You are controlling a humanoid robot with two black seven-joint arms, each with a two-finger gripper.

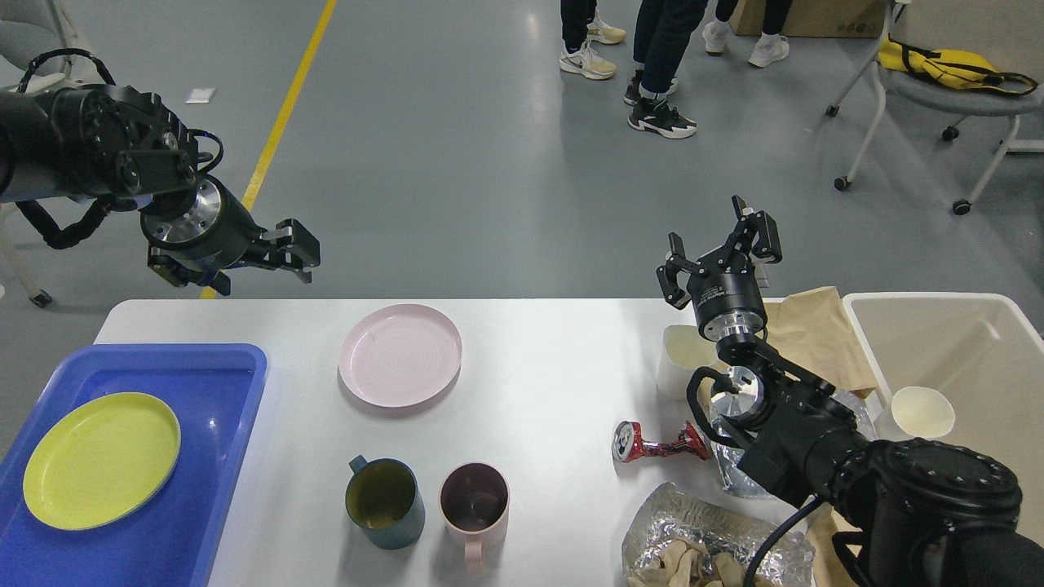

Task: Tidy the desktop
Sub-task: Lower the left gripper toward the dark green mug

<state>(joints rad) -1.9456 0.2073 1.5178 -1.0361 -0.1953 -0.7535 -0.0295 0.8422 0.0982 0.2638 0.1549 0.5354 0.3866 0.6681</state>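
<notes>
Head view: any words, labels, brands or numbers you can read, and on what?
None can be read.
Crushed can: red print, too small and crumpled to read.
Cardboard box on the floor, far back: dark marks, too blurred to read.
Right gripper: small pale mark on its body, unreadable.
Plates, mugs, tray and bin show no text.

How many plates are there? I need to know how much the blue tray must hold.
2. A yellow plate already lies in the blue tray at left; a pink plate sits on the desktop near its far edge. None seems hidden.
</notes>
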